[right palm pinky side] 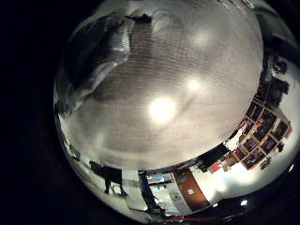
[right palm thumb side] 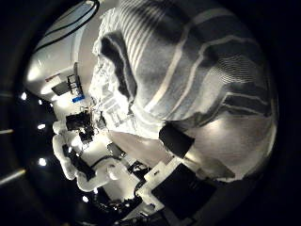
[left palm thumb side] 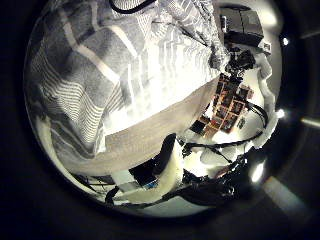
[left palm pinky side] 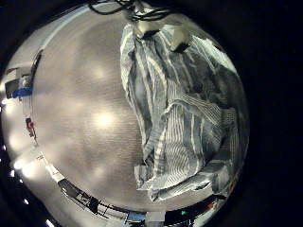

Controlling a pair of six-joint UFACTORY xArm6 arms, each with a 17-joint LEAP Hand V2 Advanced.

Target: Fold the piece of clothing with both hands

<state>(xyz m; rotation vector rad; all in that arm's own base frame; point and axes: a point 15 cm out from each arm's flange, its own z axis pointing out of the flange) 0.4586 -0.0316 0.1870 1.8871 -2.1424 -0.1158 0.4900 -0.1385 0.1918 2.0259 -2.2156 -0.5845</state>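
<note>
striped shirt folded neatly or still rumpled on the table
Rumpled: the striped shirt lies bunched and creased on the table, no flat fold.

Left palm views: I look down at the surface [left palm pinky side: 85, 113]; striped garment [left palm thumb side: 120, 70] close.
Right palm views: same garment, nearest thumb side.

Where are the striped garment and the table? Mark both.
striped garment [left palm pinky side: 180, 104]: left little finger side palm view, middle of the crumpled cloth.
table [right palm pinky side: 178, 84]: right little finger side palm view, bare surface beside the garment.
</note>
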